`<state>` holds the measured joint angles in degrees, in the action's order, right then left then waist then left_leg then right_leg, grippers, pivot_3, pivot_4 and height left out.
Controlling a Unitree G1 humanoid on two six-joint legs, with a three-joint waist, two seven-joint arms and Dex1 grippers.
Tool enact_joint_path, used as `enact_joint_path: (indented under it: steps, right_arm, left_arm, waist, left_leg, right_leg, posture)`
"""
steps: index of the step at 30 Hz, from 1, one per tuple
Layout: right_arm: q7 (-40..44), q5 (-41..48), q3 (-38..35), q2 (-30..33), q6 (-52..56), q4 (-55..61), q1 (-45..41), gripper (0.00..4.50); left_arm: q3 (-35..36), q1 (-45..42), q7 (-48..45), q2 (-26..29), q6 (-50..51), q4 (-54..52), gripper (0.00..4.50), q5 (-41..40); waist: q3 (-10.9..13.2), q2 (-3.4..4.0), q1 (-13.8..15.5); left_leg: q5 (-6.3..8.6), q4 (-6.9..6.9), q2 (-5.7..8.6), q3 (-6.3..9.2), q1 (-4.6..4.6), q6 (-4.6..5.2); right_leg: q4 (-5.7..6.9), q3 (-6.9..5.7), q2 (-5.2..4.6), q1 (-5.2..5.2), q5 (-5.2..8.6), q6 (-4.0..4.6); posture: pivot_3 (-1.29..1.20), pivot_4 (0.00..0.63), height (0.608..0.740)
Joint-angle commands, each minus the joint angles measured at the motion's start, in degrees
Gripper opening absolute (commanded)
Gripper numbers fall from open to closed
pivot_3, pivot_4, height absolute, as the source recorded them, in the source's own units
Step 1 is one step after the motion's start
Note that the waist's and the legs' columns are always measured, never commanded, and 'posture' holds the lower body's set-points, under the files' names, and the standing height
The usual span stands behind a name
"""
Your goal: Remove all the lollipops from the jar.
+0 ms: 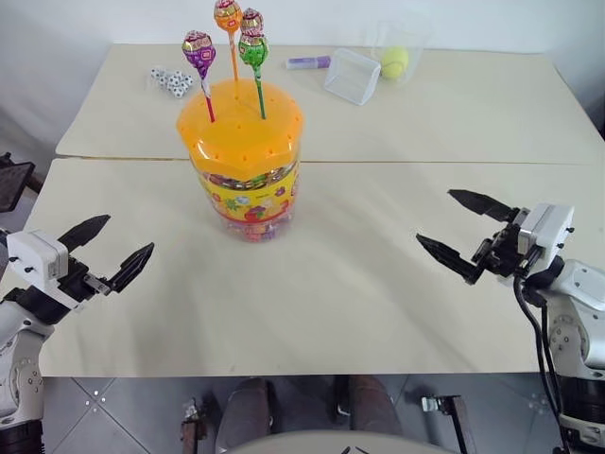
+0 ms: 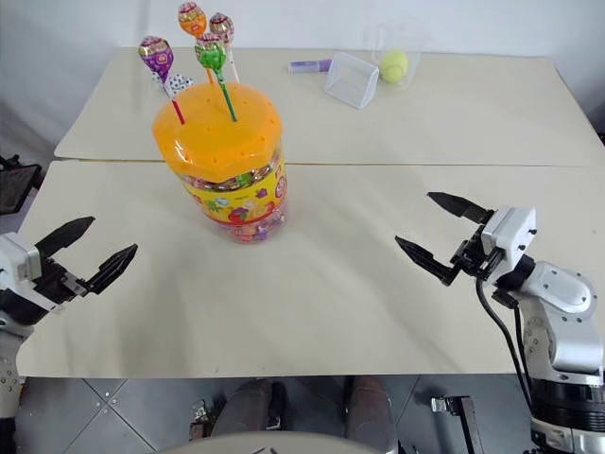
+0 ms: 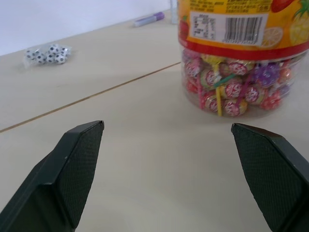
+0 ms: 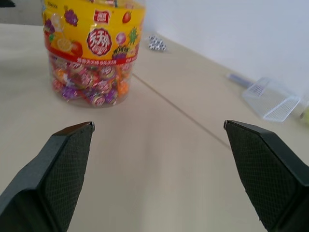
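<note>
The jar (image 1: pixel 244 161) stands upright on the near table, a clear cylinder with an orange domed lid and a yellow label band. Several lollipops stand upright in the lid's holes: a purple one (image 1: pixel 198 52), an orange one (image 1: pixel 227 16), a green one (image 1: pixel 253 49) and a reddish one (image 1: pixel 251 20) behind. My left gripper (image 1: pixel 106 251) hovers open and empty at the table's near left, well short of the jar. At the near right my right gripper (image 1: pixel 465 230) is open and empty too, level with the table and pointing toward the jar (image 4: pixel 91 48).
On the far table lie a small clear plastic box (image 1: pixel 353 76), a yellow-green ball (image 1: pixel 394 61), a purple pen (image 1: pixel 308 62) and a bag of black-and-white balls (image 1: pixel 171 80). A seam (image 1: pixel 425 163) separates the two tables. Wrapped sweets (image 3: pixel 231 87) fill the jar's base.
</note>
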<state>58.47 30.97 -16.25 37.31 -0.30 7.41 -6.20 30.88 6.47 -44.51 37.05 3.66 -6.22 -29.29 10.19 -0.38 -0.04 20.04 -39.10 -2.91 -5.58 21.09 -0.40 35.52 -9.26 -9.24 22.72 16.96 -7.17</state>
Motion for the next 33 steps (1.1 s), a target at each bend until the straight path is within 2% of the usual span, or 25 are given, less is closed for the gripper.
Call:
enact_joint_path:
  steps: [1,4,6,8,10,13,15,17,22,24,27,33]
  right_arm:
    - [0.9,2.8,0.7,0.8,1.9,4.2,-2.3,4.50]
    - [-0.4,7.5,1.1,-0.5,5.4,8.7,-5.1,4.50]
    - [-2.4,13.2,1.4,-1.4,8.7,14.1,-7.3,4.50]
    - [-5.0,17.6,1.4,-2.7,11.0,18.3,-9.4,4.50]
    - [-6.8,19.0,1.4,-3.2,12.2,20.4,-10.4,4.50]
    - [-8.2,19.1,1.7,-4.5,11.8,22.5,-11.2,4.50]
    - [-9.2,18.9,1.9,-5.1,11.7,23.0,-11.7,4.50]
    - [-9.6,20.0,2.0,-5.0,12.3,24.0,-12.2,4.50]
    - [-10.7,20.0,2.7,-4.8,13.2,26.6,-12.4,4.50]
    - [-11.8,19.9,3.1,-5.0,13.8,28.4,-11.2,4.50]
    - [-12.7,19.3,2.7,-5.3,13.5,29.2,-9.9,4.50]
    - [-14.4,18.9,2.7,-6.1,12.7,29.4,-9.9,4.50]
  left_arm:
    - [0.4,-0.2,-1.4,1.3,3.9,-3.1,4.48,-4.3]
    - [3.0,-2.3,-3.1,2.5,12.5,-4.8,4.48,-14.8]
    - [5.0,-6.0,-5.2,5.3,19.3,-4.9,4.48,-23.7]
    - [4.7,-12.0,-5.7,7.8,24.6,-3.3,4.48,-29.3]
    - [3.0,-17.3,-5.1,8.6,25.7,-1.9,4.48,-29.4]
    - [-2.4,-31.2,-3.7,7.2,25.7,1.1,4.48,-28.4]
    - [-5.5,-36.6,-5.0,6.7,26.3,2.2,4.48,-27.3]
    - [-8.8,-39.3,-6.5,6.5,25.7,2.9,4.48,-24.4]
    - [-11.5,-42.2,-7.2,5.5,25.8,4.6,4.48,-22.1]
    - [-14.9,-45.2,-7.7,3.2,25.2,6.1,4.48,-20.1]
    - [-16.2,-47.7,-8.0,1.2,26.2,8.7,3.99,-19.1]
    - [-16.1,-49.9,-9.2,-0.4,26.2,10.2,2.20,-19.0]
  waist:
    - [0.0,0.00,0.0]
    - [0.0,0.02,-0.1]
    - [0.0,0.02,0.0]
    - [0.0,0.01,0.4]
    - [0.0,0.01,0.9]
    - [0.0,-0.03,1.7]
    - [0.0,-0.08,1.7]
    - [0.0,-0.07,1.4]
    - [0.0,-0.07,0.0]
    - [0.0,-0.08,0.0]
    - [0.1,-0.11,0.7]
    - [0.1,-0.11,0.7]
  left_leg:
    - [0.00,0.00,0.00,0.00,0.00,0.00]
    - [0.00,-0.01,-0.03,0.01,0.00,0.00]
    - [0.00,-0.01,-0.06,0.06,0.02,-0.01]
    - [-0.01,-0.04,-0.07,0.16,0.07,-0.02]
    - [-0.01,-0.08,0.00,0.19,0.07,-0.01]
    - [0.01,-0.09,0.08,0.16,0.05,0.02]
    - [0.01,-0.14,0.08,0.22,0.13,0.01]
    - [0.01,-0.13,0.10,0.15,0.11,0.02]
    - [0.01,0.02,0.02,0.08,0.08,0.01]
    - [0.00,0.00,0.00,0.08,0.10,0.01]
    - [0.01,-0.12,0.02,0.09,0.14,0.01]
    - [0.01,-0.11,0.02,0.08,0.13,0.01]
  right_leg:
    - [0.00,0.00,0.00,0.00,0.00,0.00]
    - [0.01,0.01,0.01,0.02,0.00,0.00]
    - [0.04,0.00,0.02,0.02,0.00,0.01]
    - [0.06,-0.02,0.03,0.02,0.00,0.01]
    - [0.06,-0.01,0.01,0.00,0.00,0.00]
    - [0.02,0.05,0.00,-0.05,-0.02,-0.04]
    - [0.00,0.01,0.02,-0.07,-0.03,-0.04]
    - [-0.01,0.05,0.02,-0.06,-0.05,-0.08]
    - [-0.02,0.06,0.14,0.04,-0.03,-0.07]
    - [-0.04,0.07,0.15,0.05,-0.03,-0.07]
    - [-0.05,0.12,0.14,0.02,-0.05,-0.10]
    - [-0.08,0.14,0.15,0.01,-0.06,-0.12]
  posture:
    - [0.00,0.150,0.740]
    - [0.00,0.150,0.740]
    - [0.00,0.150,0.740]
    - [0.00,0.150,0.740]
    - [0.00,0.150,0.740]
    - [0.00,0.150,0.740]
    - [0.00,0.150,0.740]
    - [0.00,0.150,0.740]
    - [0.00,0.150,0.740]
    - [0.00,0.150,0.740]
    - [0.00,0.150,0.740]
    - [0.00,0.150,0.740]
